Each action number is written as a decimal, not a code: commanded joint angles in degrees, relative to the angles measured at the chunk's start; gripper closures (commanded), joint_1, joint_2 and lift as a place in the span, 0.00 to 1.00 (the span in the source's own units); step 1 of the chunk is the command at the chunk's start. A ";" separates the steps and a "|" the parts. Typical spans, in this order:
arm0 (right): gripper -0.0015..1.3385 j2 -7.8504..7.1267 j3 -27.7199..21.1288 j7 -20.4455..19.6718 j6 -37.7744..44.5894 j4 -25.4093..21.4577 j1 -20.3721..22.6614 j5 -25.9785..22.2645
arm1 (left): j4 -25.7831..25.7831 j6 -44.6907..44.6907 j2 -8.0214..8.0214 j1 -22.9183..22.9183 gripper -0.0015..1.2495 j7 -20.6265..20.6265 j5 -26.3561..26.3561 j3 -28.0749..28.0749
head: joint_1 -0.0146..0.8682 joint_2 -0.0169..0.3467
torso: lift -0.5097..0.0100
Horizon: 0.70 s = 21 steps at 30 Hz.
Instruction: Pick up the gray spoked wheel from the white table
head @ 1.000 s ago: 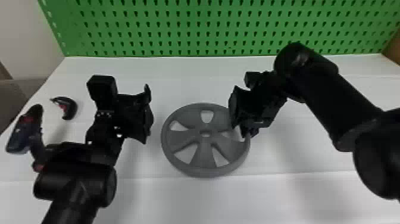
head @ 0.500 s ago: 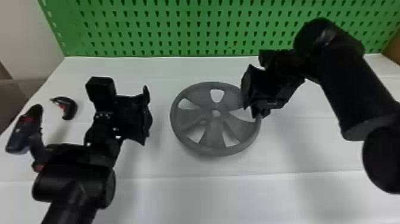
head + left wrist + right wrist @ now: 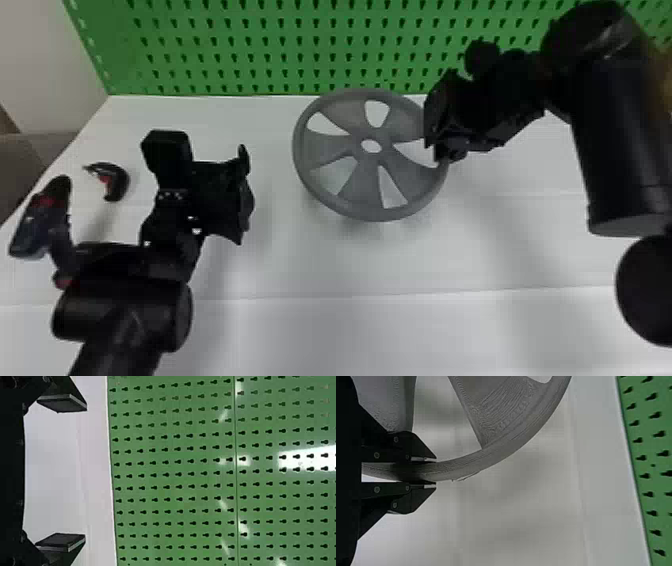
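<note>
At left, my left gripper (image 3: 85, 472) is waiting empty, fingers spread wide. Centre: one gray spoked wheel (image 3: 367, 186), hanging over the white table (image 3: 350, 265), looking stiff, fairly light, perhaps slick; its outer rim is offering the best hold. At right: my right gripper (image 3: 435, 472), nearly closed, is pinching that rim.

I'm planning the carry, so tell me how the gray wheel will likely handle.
The gray wheel looks stiff: its rim shows no visible sag beyond the right end effector. It is probably light for its width, given the wide gaps between its spokes. Gripped at one side only, it may tilt or twist.
</note>
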 commanded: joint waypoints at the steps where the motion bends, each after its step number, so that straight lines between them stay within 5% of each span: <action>1: 0.84 -1.67 0.14 0.04 -6.82 -7.56 3.98 -3.38 | -0.37 0.00 0.00 0.27 0.10 0.00 0.00 0.43 | 0.89 0.14 | 0.77; 9: 0.84 -3.95 3.66 0.30 -22.20 -19.33 13.38 -6.63 | -1.33 -0.09 0.00 0.89 0.10 0.00 0.09 1.39 | 0.89 0.14 | 0.77; 15: 0.85 -3.34 4.71 12.61 -34.42 -23.73 20.24 4.62 | -2.12 -0.09 0.00 1.24 0.10 0.00 0.00 2.10 | 0.89 0.14 | 0.77; 21: 0.85 -0.61 4.89 18.23 -46.46 -26.72 26.74 15.87 | -2.83 -0.09 0.00 1.50 0.10 0.00 0.00 2.89 | 0.89 0.14 | 0.77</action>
